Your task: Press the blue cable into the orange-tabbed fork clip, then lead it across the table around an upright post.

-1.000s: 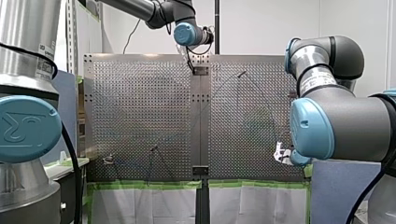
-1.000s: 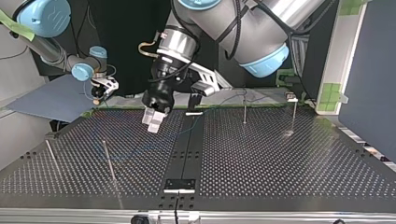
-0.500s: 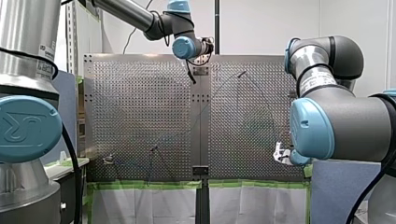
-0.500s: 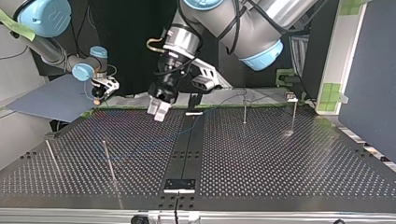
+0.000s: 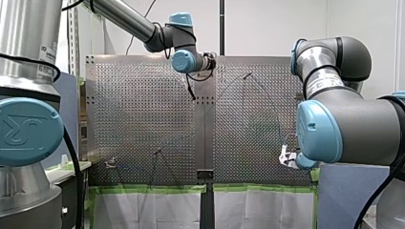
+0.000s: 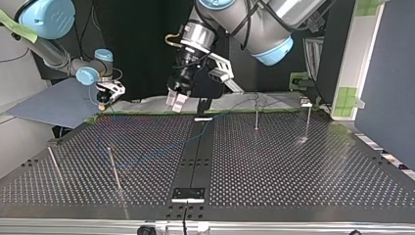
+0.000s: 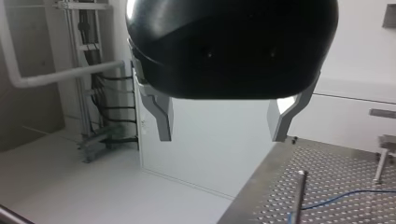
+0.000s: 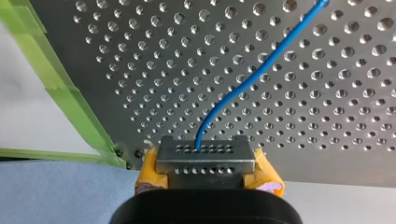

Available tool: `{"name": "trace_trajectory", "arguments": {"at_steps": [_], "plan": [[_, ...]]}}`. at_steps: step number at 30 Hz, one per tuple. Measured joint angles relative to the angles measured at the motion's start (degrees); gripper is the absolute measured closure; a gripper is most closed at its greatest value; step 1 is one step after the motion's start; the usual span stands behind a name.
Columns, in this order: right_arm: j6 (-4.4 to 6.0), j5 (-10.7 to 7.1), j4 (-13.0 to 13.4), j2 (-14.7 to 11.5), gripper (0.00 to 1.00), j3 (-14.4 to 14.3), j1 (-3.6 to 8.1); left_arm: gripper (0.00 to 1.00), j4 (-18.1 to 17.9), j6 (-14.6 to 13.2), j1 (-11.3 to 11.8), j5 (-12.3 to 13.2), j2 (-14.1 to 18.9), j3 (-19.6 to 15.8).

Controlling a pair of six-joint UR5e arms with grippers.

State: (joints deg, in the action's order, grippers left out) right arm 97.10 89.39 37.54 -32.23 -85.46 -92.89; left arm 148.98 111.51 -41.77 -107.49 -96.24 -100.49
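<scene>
The blue cable comes out from between the yellow-padded fingers of my right gripper, which is shut on it at the table's corner. In the top view that gripper hangs at the far left edge. My left gripper is lifted above the table's far edge near the middle strip. In its own wrist view the left gripper stands open with nothing between its metal fingers. A small clip sits near the front view's lower left, with cable leading off it.
Several upright posts stand on the perforated table. A dark strip runs down its middle. Green tape lines the table edge by my right gripper. A grey-blue sheet lies off the top view's left.
My left gripper has lifted off the table and swung toward the far edge in the top view, moving rightward. My right gripper has stayed still, holding the cable.
</scene>
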Motion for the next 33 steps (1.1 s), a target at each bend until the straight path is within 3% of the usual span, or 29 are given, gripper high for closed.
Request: {"name": "trace_trajectory", "arguments": {"at_steps": [25,33], "plan": [[-0.14,0.0,0.0,0.0,1.0,0.06,-0.33,0.0,-0.1,0.08,0.19,-0.28,0.01,-12.38],[-0.14,0.0,0.0,0.01,1.0,0.06,-0.34,0.0,-2.12,-1.34,0.36,-0.3,0.01,-16.29]]}}
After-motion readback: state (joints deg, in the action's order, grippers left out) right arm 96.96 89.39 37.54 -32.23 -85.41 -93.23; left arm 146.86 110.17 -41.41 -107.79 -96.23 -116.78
